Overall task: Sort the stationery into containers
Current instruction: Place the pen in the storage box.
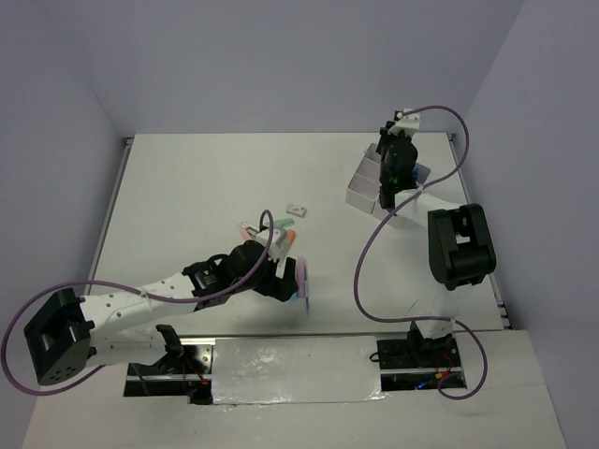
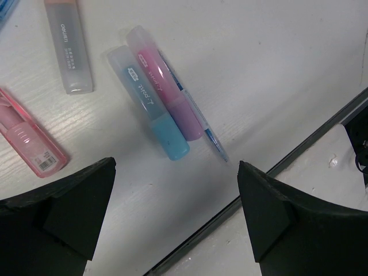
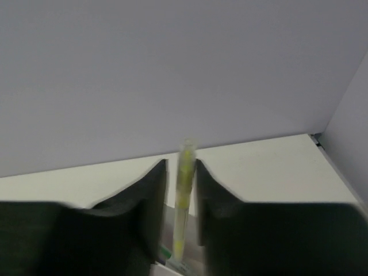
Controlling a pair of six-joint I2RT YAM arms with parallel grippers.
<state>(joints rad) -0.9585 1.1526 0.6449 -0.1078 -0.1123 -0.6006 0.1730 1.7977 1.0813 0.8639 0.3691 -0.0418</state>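
Note:
My left gripper (image 2: pixel 175 192) is open and empty, low over the table near its front edge; it also shows in the top view (image 1: pixel 285 281). Just ahead of its fingertips (image 2: pixel 86 201) lie a blue marker (image 2: pixel 148 103), a pink marker (image 2: pixel 164 83) and a thin blue pen (image 2: pixel 201 123) side by side; in the top view they show as a purple-blue strip (image 1: pixel 306 281). My right gripper (image 3: pixel 181 167) is shut on a thin yellow-green pen (image 3: pixel 183 195), held upright over the white divided tray (image 1: pixel 363 192).
A grey marker with an orange end (image 2: pixel 69 46) and a flat pink item (image 2: pixel 29 144) lie left of the markers. More stationery (image 1: pixel 271 229) and a small eraser (image 1: pixel 298 208) lie mid-table. The table's front edge (image 2: pixel 259 181) runs close by.

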